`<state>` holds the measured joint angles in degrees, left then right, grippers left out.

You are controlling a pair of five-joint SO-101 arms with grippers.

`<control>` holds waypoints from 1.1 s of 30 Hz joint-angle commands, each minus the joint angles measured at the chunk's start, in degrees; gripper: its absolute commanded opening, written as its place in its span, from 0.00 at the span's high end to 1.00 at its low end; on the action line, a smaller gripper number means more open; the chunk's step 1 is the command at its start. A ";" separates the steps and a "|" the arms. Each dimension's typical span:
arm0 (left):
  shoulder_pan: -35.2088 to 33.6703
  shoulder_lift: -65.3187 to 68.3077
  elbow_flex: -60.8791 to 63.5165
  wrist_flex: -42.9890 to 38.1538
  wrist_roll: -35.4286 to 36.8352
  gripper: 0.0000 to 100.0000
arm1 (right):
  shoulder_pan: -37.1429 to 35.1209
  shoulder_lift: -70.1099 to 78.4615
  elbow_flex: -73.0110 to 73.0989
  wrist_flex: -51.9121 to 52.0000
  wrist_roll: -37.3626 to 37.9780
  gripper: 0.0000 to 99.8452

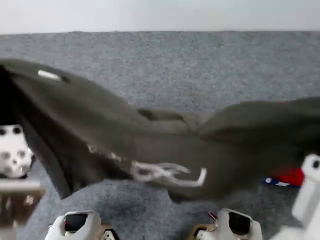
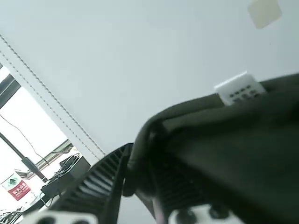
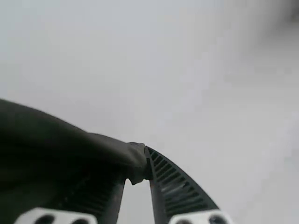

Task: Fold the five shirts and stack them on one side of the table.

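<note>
Overhead, a dark olive shirt (image 1: 100, 130) hangs stretched above the grey worktop (image 1: 200, 65), raised at both ends. Its white label (image 1: 50, 75) sits toward the picture's left end, and something red (image 1: 290, 176) lies on the worktop beneath the other end. From the left wrist, the left gripper (image 2: 140, 165) is clamped on the shirt (image 2: 233, 149) near that label (image 2: 238, 88). From the right wrist, the right gripper (image 3: 140, 169) pinches a bunched fold of the shirt (image 3: 46, 140).

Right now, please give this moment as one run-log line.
shirt: dark, unfolded, stretched over table | left gripper: pinching shirt edge | right gripper: pinching shirt edge
</note>
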<state>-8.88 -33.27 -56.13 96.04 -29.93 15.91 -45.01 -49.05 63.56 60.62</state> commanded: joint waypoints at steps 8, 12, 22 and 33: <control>-0.09 0.44 0.13 3.96 -0.88 0.99 | 5.32 1.80 5.10 -0.48 0.79 0.99; 0.09 0.44 12.26 3.96 -0.97 0.99 | 5.32 4.26 13.01 0.92 0.97 0.99; -0.18 0.35 53.85 -17.23 -8.88 0.99 | -3.65 9.98 34.55 -1.71 4.13 0.99; -0.18 6.68 81.80 -64.88 -10.02 0.99 | -6.81 22.46 55.56 -34.77 4.04 0.99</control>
<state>-8.70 -29.49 24.75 42.42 -38.29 9.67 -24.70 5.19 38.86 64.22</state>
